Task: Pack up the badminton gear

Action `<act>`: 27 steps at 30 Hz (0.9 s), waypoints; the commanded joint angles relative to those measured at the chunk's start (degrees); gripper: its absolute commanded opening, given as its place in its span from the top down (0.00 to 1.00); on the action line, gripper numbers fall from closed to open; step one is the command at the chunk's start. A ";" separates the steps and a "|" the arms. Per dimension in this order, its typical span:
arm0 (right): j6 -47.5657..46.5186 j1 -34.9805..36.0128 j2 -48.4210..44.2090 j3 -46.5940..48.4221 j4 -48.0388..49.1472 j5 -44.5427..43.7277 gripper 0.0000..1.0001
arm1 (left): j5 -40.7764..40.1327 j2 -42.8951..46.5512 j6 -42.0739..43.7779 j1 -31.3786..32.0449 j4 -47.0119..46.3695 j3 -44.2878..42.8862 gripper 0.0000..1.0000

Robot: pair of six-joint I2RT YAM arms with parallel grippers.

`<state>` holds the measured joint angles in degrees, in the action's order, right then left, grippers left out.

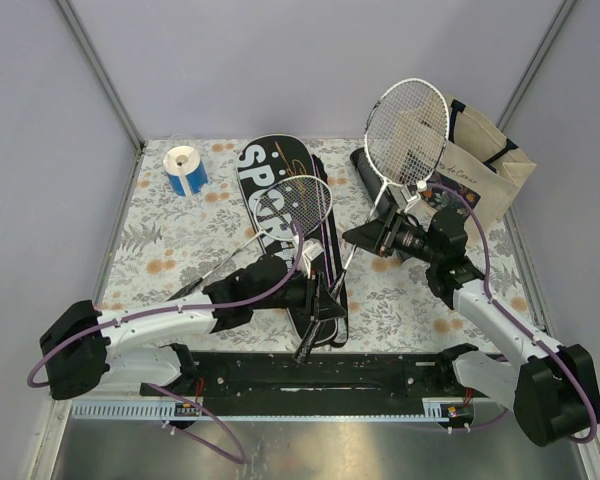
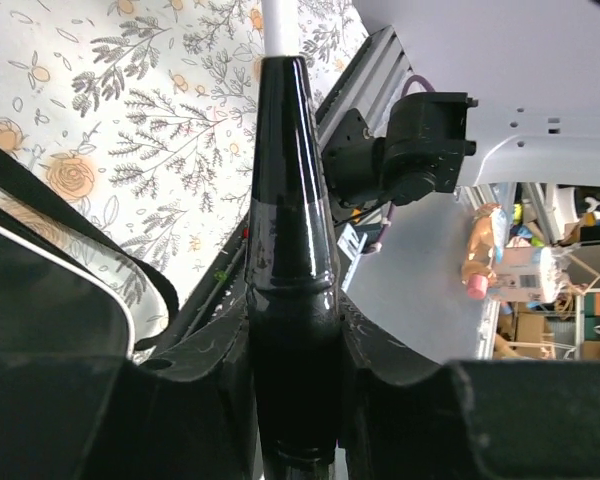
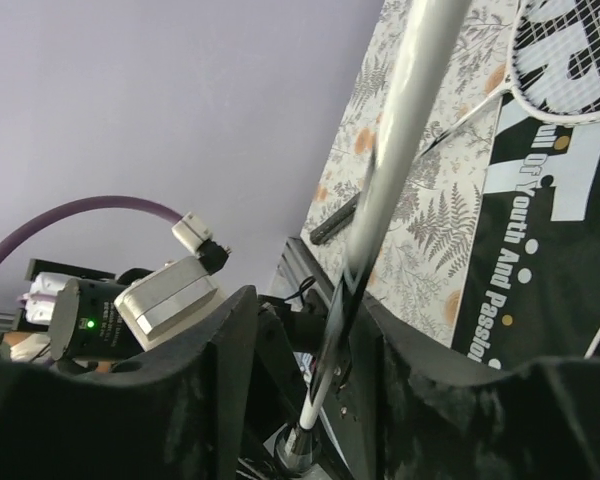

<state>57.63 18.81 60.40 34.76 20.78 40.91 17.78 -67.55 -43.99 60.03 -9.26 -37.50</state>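
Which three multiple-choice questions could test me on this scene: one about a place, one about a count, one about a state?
1. Where on the table is the tape roll? A: far left corner. B: near right corner. C: middle of the near edge.
2. How many white racket heads show from above? A: one. B: two. C: four.
3. What is the left gripper's state? A: open, holding nothing. B: shut on nothing. C: shut on a racket handle.
Key: 1A, it stands where the far and left walls meet; 2B, one at the right, one over the middle; 3C, the black handle is clamped in it.
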 commanded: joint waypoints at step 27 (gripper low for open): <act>8.22 3.26 -2.57 -4.02 21.28 -4.78 1.00 | -12.06 6.81 -6.82 0.26 -6.76 1.64 0.21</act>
<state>72.20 22.31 60.01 23.73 52.25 36.62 11.73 -64.45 -55.94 60.29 -23.49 -33.67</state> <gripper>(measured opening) 0.056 0.765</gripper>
